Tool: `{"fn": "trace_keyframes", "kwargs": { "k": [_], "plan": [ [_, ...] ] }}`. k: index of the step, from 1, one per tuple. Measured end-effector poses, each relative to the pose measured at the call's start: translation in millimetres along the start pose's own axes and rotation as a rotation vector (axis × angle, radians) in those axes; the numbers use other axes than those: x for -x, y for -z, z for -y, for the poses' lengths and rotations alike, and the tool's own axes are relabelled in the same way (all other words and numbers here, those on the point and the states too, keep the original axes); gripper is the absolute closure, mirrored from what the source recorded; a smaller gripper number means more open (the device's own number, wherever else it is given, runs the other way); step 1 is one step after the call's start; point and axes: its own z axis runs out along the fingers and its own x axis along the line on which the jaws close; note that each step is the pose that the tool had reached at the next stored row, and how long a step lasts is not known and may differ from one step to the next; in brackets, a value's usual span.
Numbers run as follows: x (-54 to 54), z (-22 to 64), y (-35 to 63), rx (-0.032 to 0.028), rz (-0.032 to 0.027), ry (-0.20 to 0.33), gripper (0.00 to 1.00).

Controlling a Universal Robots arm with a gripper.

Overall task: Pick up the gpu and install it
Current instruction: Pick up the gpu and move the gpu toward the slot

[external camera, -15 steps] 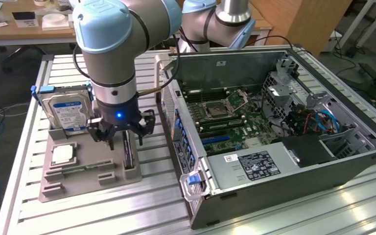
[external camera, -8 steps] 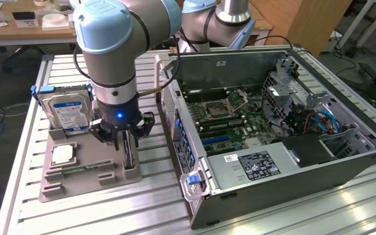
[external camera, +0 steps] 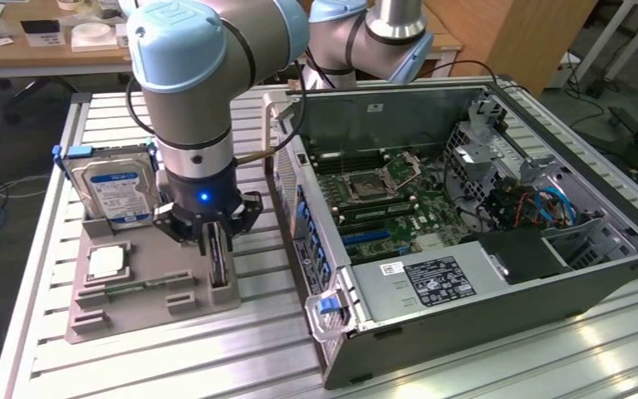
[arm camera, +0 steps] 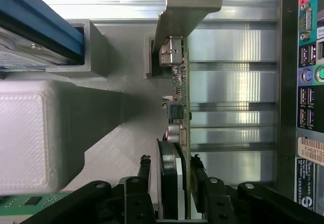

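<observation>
Your gripper stands directly over the grey holder. Its jaws are half-wide, one on each side of the gpu. On the black cooler side I see a small gap, so I judge that the card is not clamped yet. The gpu stands on its long edge in a slot of the holder, on the side of the holder that faces the computer case. Its silver bracket is at the end away from the fingers.

The first risk is at the card itself. The jaws do not look centred. If one finger meets the board before the other, it can push the card sideways against the slot wall and tilt it. A pad that lands on the small parts of the board can damage them.

The grip is at one end of the card, far from the bracket. If the card comes up tilted, I think the bracket end can jam in the slot and lift the whole holder.

A little further, the hard drive stands upright at the back of the holder, near the wrist. A wide turn can knock it.

Furthest, the case wall stands just beside the holder. A low carry can strike the bracket on its rim.
</observation>
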Motion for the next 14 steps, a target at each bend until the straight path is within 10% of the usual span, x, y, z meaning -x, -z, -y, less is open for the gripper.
{"fn": "trace_keyframes", "kwargs": {
  "k": [14],
  "plan": [
    [0.2, 0.0, 0.0, 0.0001, 0.0, 0.0, 0.72]
  ]
}}
